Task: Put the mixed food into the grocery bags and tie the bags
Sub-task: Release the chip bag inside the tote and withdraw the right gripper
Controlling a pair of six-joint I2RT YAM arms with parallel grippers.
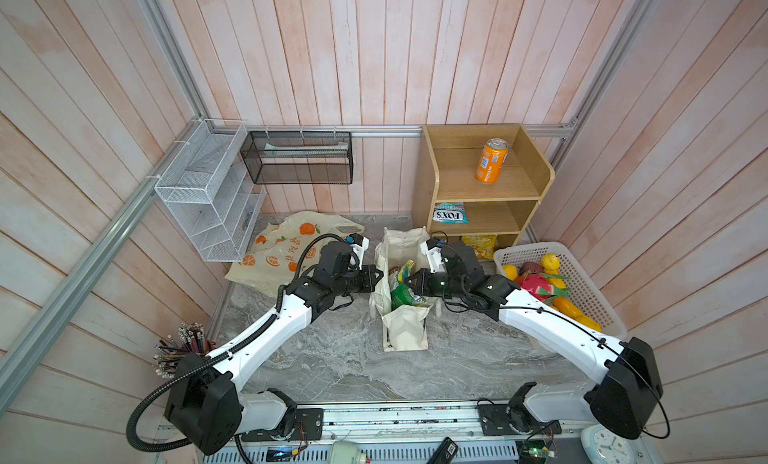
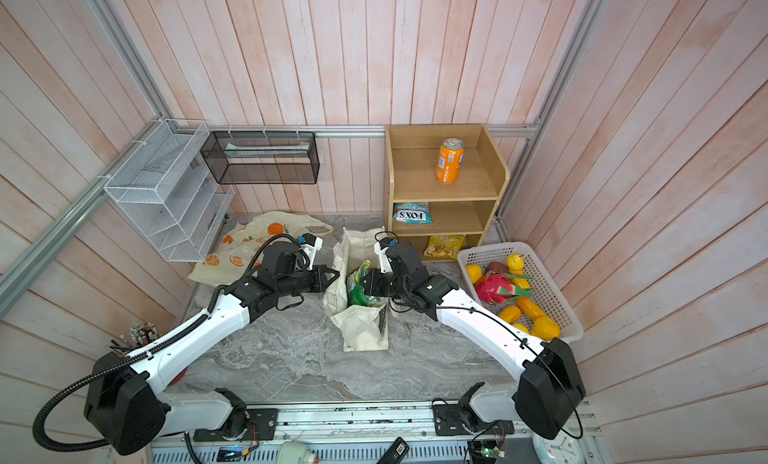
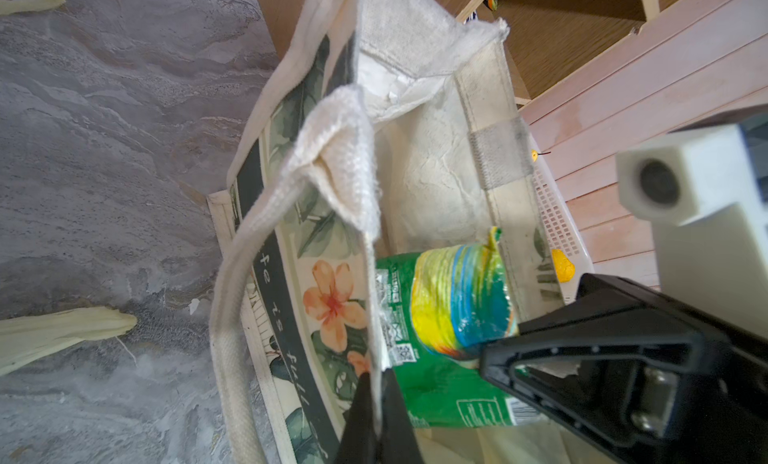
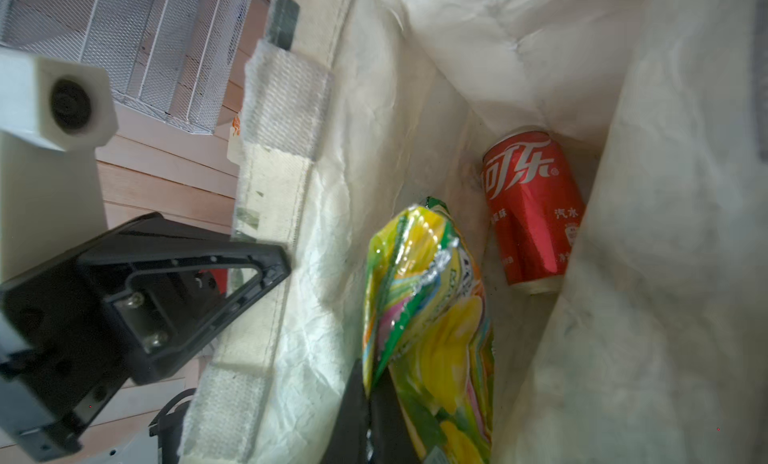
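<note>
Overhead stereo pair, wrist views inside tote (image 3: 415,170)

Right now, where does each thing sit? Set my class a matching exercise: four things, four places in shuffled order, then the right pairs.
Things:
1. red can
2. orange can
3. blue packet
4. pink toy fruit

Places:
A. white basket
B. top shelf
C. cloth bag
D. middle shelf

Pairs: 1-C, 2-B, 3-D, 4-A.

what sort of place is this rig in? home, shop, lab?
Most likely a lab mock-up of a pantry corner: plank wall panels on an aluminium frame, a small wooden shelf with snack packets, and the arms' base rail at the table's front.
</note>
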